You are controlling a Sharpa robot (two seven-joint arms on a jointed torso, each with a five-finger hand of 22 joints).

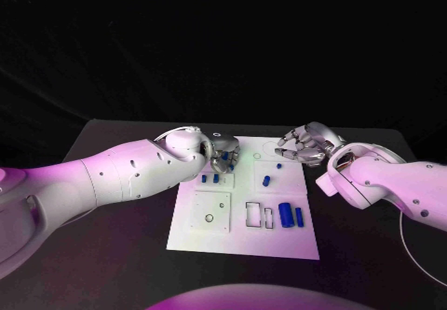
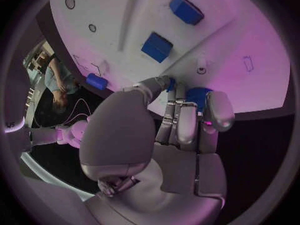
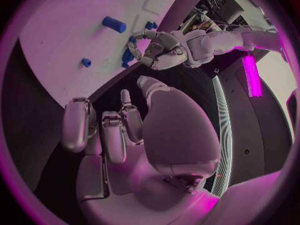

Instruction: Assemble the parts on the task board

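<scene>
Blue part [image 2: 199,94] pinched in left hand [image 1: 221,152] fingertips above task board [image 1: 210,242], right hand [image 1: 303,145] loosely spread, holding nothing

The task board [image 1: 244,242] lies in the middle of the counter [image 1: 130,239] before me, with my left hand [image 1: 221,150] over its far left corner and my right hand [image 1: 303,144] over its far right corner, the two well apart. Just on my side of the left hand two small parts [image 1: 210,178] sit side by side on the board, and a further part [image 1: 267,181] lies to their right near the board's middle. Nearer to me, toward the right edge, two long parts [image 1: 291,216] lie side by side.
</scene>
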